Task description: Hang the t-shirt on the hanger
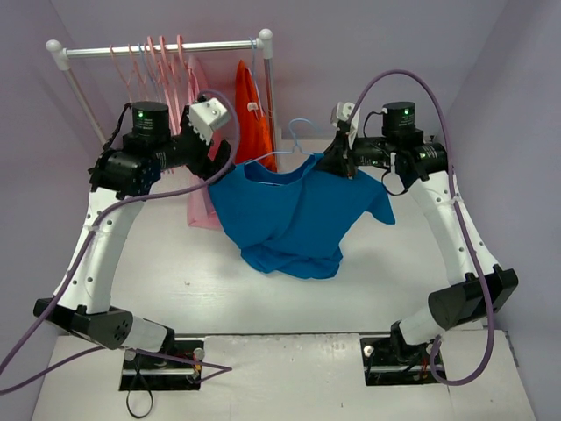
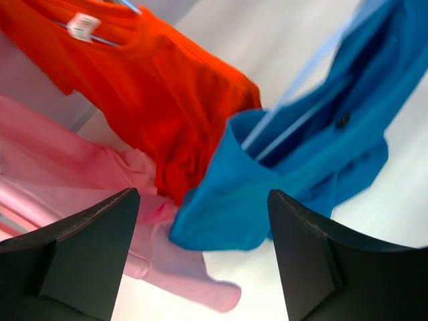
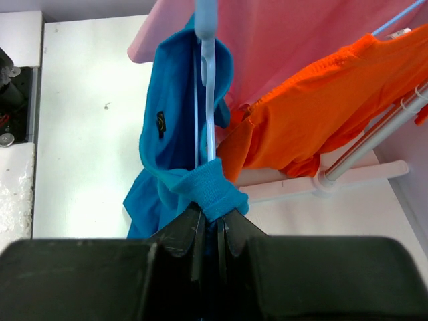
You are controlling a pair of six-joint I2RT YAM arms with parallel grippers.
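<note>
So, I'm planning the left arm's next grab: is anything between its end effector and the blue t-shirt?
Nothing visible. The open left end effector faces the bright blue cloth t-shirt directly; the orange cloth garment and pale pink cloth garment hang off to one side.

White table (image 1: 175, 281), t-shirt (image 1: 294, 254) hem bunched on it, pink garment (image 1: 203, 210) trailing just beside, rack foot (image 3: 348, 175)

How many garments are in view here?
3: the blue t-shirt held up mid-table, the orange garment hanging on the rack, and the pink garment just left of the orange one. More may be hidden.
</note>
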